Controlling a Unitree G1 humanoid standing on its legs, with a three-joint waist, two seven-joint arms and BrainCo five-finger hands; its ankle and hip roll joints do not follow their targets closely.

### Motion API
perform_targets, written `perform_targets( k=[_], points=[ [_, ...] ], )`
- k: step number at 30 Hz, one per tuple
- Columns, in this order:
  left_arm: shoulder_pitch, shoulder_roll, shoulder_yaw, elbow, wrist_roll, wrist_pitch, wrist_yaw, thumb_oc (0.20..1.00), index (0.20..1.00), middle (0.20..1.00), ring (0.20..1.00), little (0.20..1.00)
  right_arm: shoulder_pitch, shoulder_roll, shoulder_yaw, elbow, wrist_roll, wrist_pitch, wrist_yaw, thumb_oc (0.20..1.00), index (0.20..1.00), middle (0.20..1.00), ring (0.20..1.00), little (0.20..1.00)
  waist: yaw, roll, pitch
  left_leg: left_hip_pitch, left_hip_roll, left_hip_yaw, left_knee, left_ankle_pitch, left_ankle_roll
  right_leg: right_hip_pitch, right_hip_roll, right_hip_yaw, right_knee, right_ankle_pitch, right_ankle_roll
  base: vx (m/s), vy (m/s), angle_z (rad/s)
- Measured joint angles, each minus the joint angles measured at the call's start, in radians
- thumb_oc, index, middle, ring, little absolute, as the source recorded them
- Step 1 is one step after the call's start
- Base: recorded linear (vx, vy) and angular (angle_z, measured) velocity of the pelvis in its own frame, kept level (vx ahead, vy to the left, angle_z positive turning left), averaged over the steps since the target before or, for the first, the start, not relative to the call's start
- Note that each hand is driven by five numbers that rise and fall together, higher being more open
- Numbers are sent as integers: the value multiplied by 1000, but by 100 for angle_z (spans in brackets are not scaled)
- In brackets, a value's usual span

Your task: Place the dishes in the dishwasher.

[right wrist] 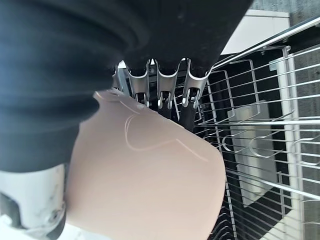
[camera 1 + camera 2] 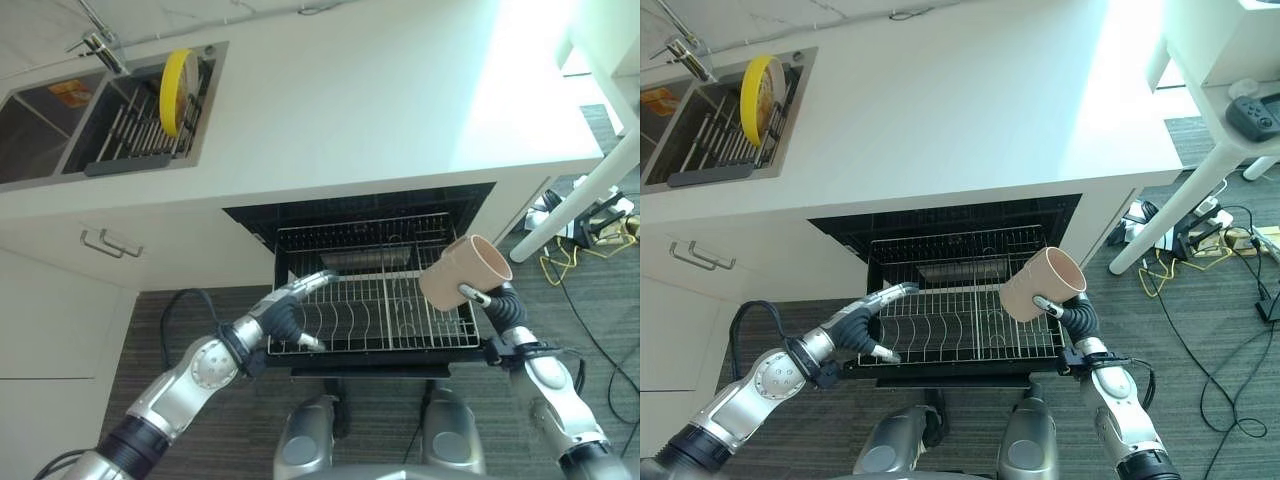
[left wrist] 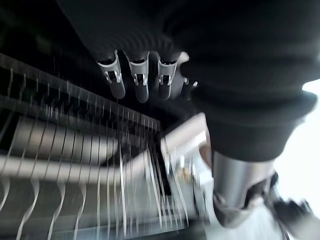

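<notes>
One dish is in play from where I sit, and none is racked yet. Starting at the far left, a round yellow plate [image 2: 178, 90] stands on edge in the grey slatted drainer [image 2: 140, 130] set into the steel sink [image 2: 40, 130] of the white worktop [image 2: 350, 100]; it sits well apart from both arms, so I judge it is left to be moved.

Below the worktop's front edge the dishwasher's wire rack [image 2: 375, 300] is pulled out and looks bare of dishes. My left robot hand [image 2: 290, 305] is moving over the rack's left front corner, fingers stretched forward over the wires, thumb apart, pinching nothing.

Further right, my right robot hand [image 2: 1065, 312] has its fingers [image 1: 160, 95] curled round a smooth beige cup [image 2: 1040, 285], tilted with its open mouth up and away from me, held above the rack's right front corner and not touching the wires. I judge the cup needs lowering into the rack; then the plate remains.

Hard to make out: the dishwasher's dark interior behind the rack, and the left wrist view, where the wires smear together. The sink's left basin is cut off.
</notes>
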State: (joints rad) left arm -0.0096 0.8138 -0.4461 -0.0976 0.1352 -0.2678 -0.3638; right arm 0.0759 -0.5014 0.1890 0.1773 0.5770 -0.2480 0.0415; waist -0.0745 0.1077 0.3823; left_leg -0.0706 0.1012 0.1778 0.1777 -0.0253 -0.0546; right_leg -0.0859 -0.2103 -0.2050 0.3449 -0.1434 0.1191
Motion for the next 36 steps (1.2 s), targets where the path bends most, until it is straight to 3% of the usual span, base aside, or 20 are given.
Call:
perform_targets(
  k=[5,7,12,15,18,20,23,25,30,36],
  points=[
    [11,30,-9,-13,-6,119,-213,1000,1000,1000,1000,1000,27,-11,2,-15,-9,7,12,200,200,200,200,200,-1,-6,-10,93,0,-2,-46,-3,-6,106,12,-16,-62,-4,5,122,10,5],
    [12,32,-31,-14,-5,155,-280,1000,1000,1000,1000,1000,24,-12,21,-15,-28,25,2,200,200,200,200,200,2,-21,-53,107,-1,-4,-62,-3,-6,128,14,-25,-83,-4,6,132,-26,10],
    [7,47,-68,-15,3,196,-347,1000,1000,1000,1000,1000,-12,-17,82,13,-68,93,-20,200,200,200,200,200,19,-61,-101,121,0,-7,-69,-3,-7,150,19,-30,-99,-1,9,14,-53,3],
    [-91,83,-146,-13,4,208,-342,1000,1000,1000,1000,1000,-94,-86,127,14,-77,133,-43,200,200,200,200,200,39,-66,-97,30,5,-33,-15,1,-9,78,21,-40,-67,5,3,-114,-62,15],
    [-134,97,-145,7,6,207,-304,1000,1000,1000,1000,1000,-172,-93,129,19,-76,151,-62,200,200,200,200,200,64,-78,-59,-32,14,-45,0,23,-10,13,26,-42,-38,10,-6,-201,-46,6],
    [-178,103,-145,22,27,205,-272,1000,1000,1000,1000,1000,-224,-101,147,32,-77,156,-76,200,200,200,200,200,67,-82,-3,-89,19,-60,-3,40,-23,-43,29,-50,-24,12,-9,-195,-45,15],
    [-242,105,-145,40,44,206,-226,1000,1000,1000,1000,1000,-262,-100,159,55,-77,176,-97,200,200,200,200,200,85,-84,93,-139,20,-65,-23,75,-15,-106,30,-51,-12,29,-26,-152,-26,7],
    [-277,105,-145,46,54,205,-197,1000,1000,1000,1000,1000,-276,-90,161,79,-76,177,-106,200,200,200,200,200,85,-92,135,-143,19,-65,-37,90,-16,-115,29,-51,-15,43,-16,-109,5,3],
    [-341,104,-146,83,85,201,-140,1000,1000,1000,1000,1000,-356,-60,204,144,-77,176,-132,200,200,200,200,200,84,-97,158,-174,16,-59,-57,111,-3,-131,38,-54,-65,83,-24,-132,20,-1],
    [-371,78,-147,143,106,198,-103,1000,1000,1000,1000,1000,-462,-18,233,238,-85,176,-168,200,200,200,200,200,96,-96,157,-147,11,-61,-63,108,-1,-96,38,-57,-82,80,-22,1,15,2]
  ],
)
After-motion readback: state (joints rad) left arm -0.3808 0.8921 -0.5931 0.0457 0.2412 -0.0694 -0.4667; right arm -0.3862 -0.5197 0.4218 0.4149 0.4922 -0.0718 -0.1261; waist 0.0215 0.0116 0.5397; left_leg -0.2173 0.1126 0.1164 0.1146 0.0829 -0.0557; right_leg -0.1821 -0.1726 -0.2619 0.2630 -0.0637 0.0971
